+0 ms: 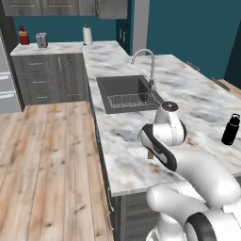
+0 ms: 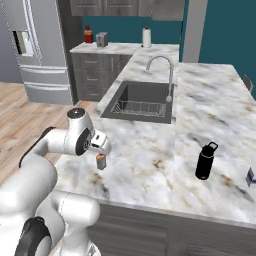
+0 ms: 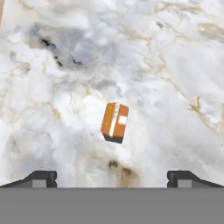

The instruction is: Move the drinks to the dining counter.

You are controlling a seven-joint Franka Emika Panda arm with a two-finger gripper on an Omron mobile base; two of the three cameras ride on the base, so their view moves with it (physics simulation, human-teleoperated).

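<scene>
tool (image 3: pixel 112 177): wide open, nothing between the tips, poised above the orange drink; hand view shows both dark tips apart at the bottom edge
tool in base views: right base view has the hand (image 2: pixel 98 142) just above the orange drink; in left base view the arm's own links cover the tool
orange drink (image 3: pixel 114 122): on the marble desk (image 2: pixel 150 155), near its left front edge, standing upright in right base view (image 2: pixel 101 162); free, not touching the tips
orange drink axis: small box, long axis vertical in right base view; hand view looks down on it, white stripe and label facing the camera, box leaning slightly right in that picture
orange drink, left base view: a small brown sliver just under the arm, too hidden to be sure
black bottle (image 2: pixel 205 160): upright on the desk, right of the orange drink and well apart from it; cap loop on top; also in left base view (image 1: pixel 230 129) near the right edge
blue-and-white carton (image 2: pixel 251 176): cut by the right border of right base view, just right of the bottle, orientation unclear
sink (image 1: pixel 127 92): sunk in the desk on the far side, wire rack (image 1: pixel 133 100) inside, faucet (image 1: pixel 145 63) at its right
far desk: paper towel roll (image 1: pixel 87 35), toaster (image 1: pixel 42 40), red item (image 1: pixel 23 36)
fridge (image 2: pixel 35 47): right base view, far left
</scene>
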